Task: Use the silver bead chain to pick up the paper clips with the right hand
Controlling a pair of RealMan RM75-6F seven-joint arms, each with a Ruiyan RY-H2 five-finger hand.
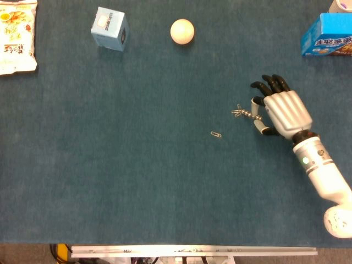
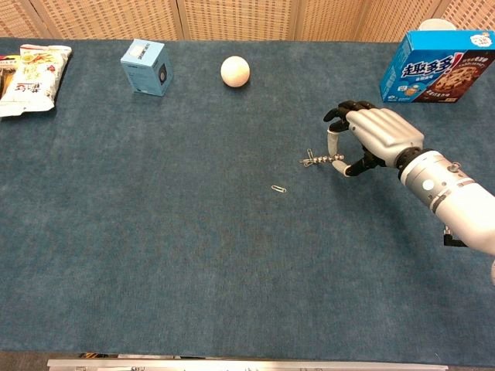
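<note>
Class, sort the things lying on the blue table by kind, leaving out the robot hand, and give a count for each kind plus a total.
Boxes: 2, small box, cookie box
Snack bags: 2
Balls: 1
Tubs: 1
Bead chains: 1, held by the right hand
Loose paper clips: 1
Clips clustered at the chain's tip: number unclear
Total: 8, plus that cluster

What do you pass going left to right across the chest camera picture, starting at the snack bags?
Snack bags → small blue box → white ball → loose paper clip → bead chain with clips clinging to its tip → right hand → blue cookie box and the white tub behind it.
</note>
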